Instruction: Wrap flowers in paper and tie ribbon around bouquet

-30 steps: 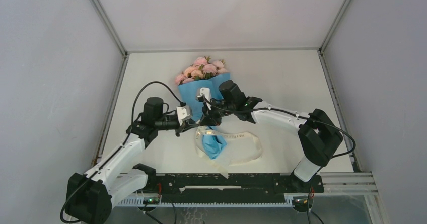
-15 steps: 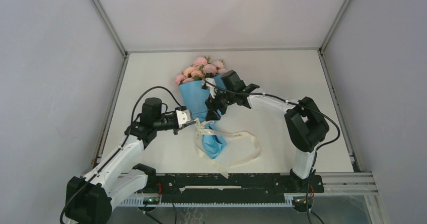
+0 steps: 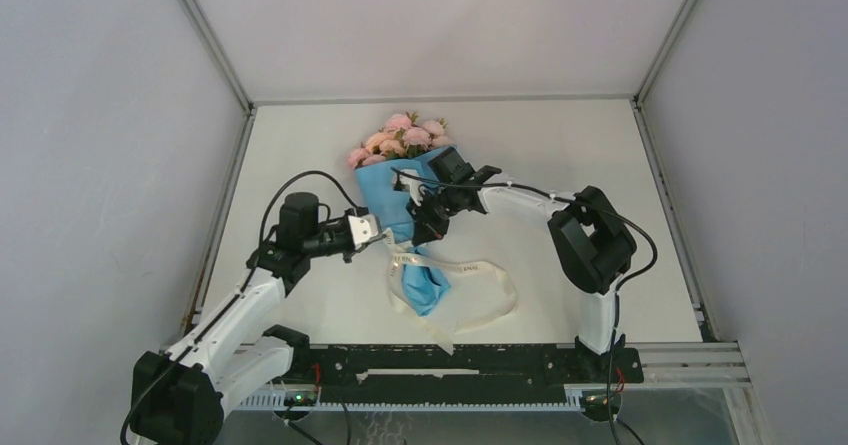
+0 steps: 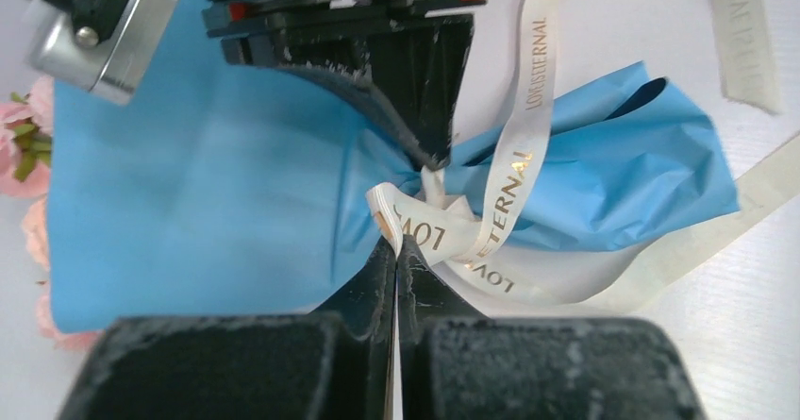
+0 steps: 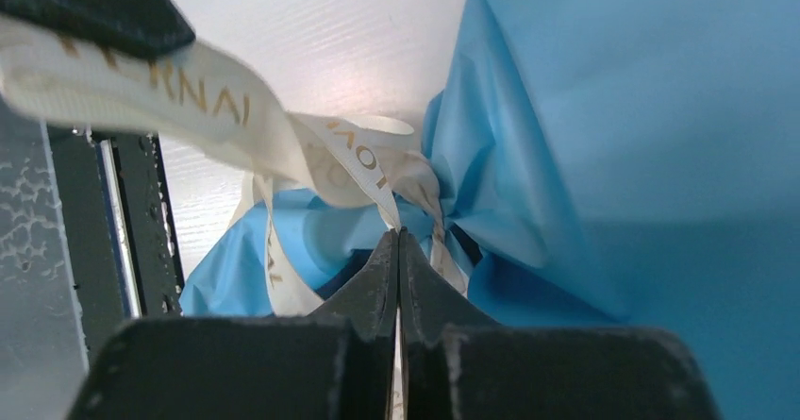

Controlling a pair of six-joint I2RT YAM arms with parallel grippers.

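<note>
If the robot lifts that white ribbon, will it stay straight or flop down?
It will probably flop: the ribbon lies in loose curls on the table. It looks thin and light, and it twists easily where it is tied around the blue paper. Its smooth, shiny face might make it slippery.

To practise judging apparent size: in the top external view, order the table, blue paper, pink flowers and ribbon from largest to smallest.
Largest to smallest:
table
blue paper
pink flowers
The ribbon is long but thin, so its place against the flowers is unsure.
</note>
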